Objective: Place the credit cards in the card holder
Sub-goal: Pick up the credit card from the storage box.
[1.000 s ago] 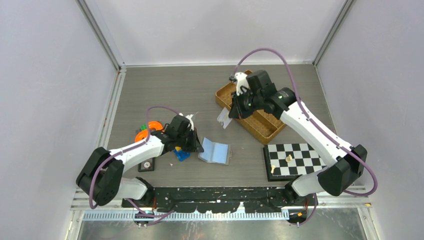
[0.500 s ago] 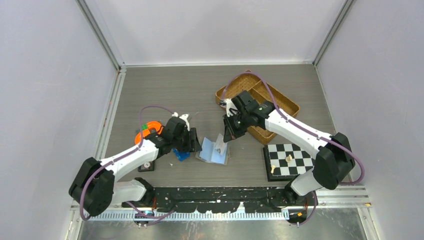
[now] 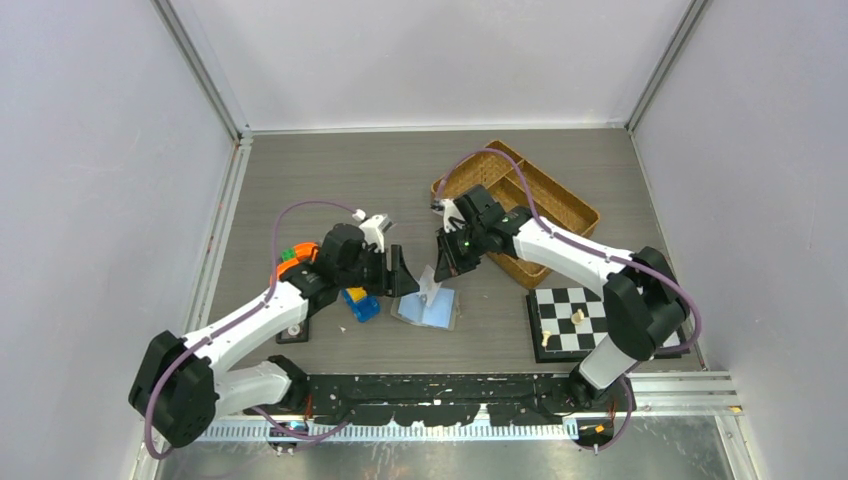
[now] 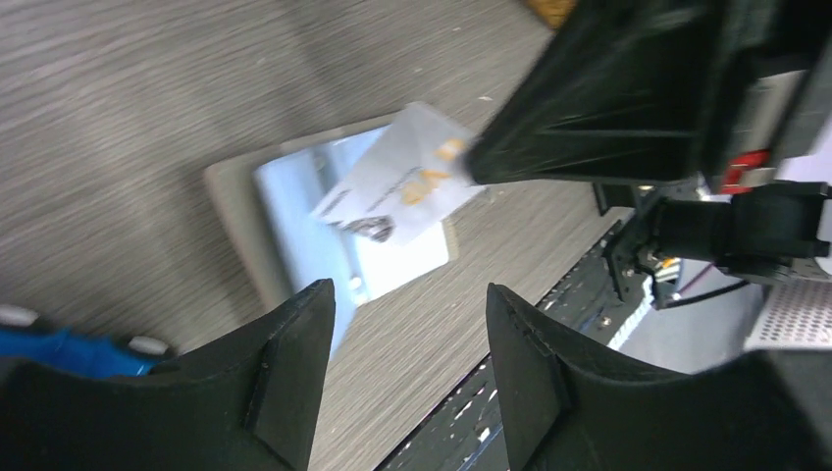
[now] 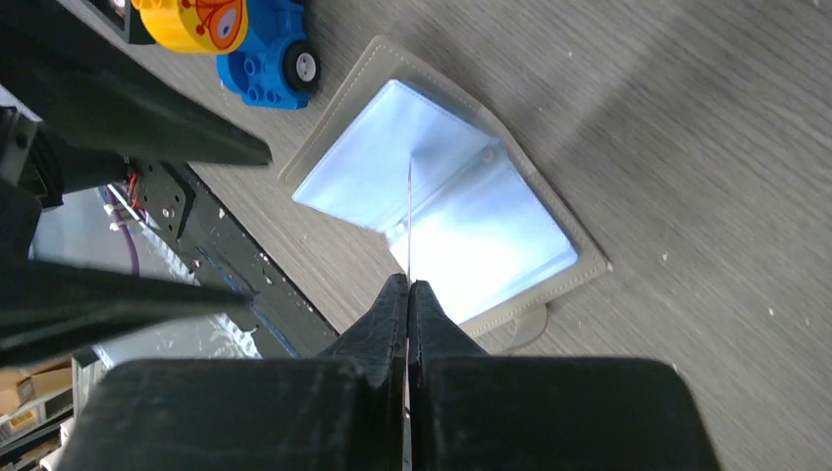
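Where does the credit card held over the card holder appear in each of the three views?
Top external: credit card at centre, at the open card holder's far edge.
Left wrist: upper middle, flat face showing, over the card holder.
Right wrist: edge-on thin line rising from the right gripper.
Shared landmark: the card holder's light blue inside.

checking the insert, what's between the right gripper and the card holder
Only the credit card pinched in the right gripper, edge-on over the open card holder; right wrist view.
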Robot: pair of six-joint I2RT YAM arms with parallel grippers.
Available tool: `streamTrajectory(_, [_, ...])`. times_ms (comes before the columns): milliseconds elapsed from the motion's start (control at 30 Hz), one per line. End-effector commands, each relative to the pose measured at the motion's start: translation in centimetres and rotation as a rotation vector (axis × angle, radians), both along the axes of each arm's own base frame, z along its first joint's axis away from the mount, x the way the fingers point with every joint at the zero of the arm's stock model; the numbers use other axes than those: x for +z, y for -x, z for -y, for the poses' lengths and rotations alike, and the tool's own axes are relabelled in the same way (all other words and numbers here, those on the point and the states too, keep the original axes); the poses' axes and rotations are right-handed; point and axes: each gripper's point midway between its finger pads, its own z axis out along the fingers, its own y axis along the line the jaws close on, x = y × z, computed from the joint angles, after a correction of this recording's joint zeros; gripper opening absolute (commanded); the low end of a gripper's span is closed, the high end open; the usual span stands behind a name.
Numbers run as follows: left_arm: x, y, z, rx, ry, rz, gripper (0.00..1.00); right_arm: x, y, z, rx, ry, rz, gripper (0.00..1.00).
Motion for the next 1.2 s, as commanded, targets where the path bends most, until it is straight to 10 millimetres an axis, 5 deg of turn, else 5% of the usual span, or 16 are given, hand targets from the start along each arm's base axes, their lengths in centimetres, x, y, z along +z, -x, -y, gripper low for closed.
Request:
streamTrajectory(0, [1.9,0.2,3.4,-0.147,0.172,0.045,0.59,0.2,-1.3,-2.3,0.02,-0.082,0.027,0.01])
streamTrajectory(200, [0.5,0.1,3.9,-0.144,0.203,0.031,0.57,-0.3,-1.6,-2.3,0.05,-0.055,0.031,0.01])
streamTrajectory(467, [1.5,0.1,3.5,-0.171,0.203,0.105,0.6,1.2,0.2,-0.3,0.12,-0.015,0.036,0.01])
streamTrajectory(967, [4.9,2.8,3.3,-0.324,0.253,0.135,0.7,7.5,5.9,-0.1,0.323,-0.222,-0.055,0.01])
streamTrajectory(1167, [6.4,4.8,3.7,-0.416,0.326,0.106,0.6,9.0,7.2,0.3,0.37,-0.251,-0.068,0.0])
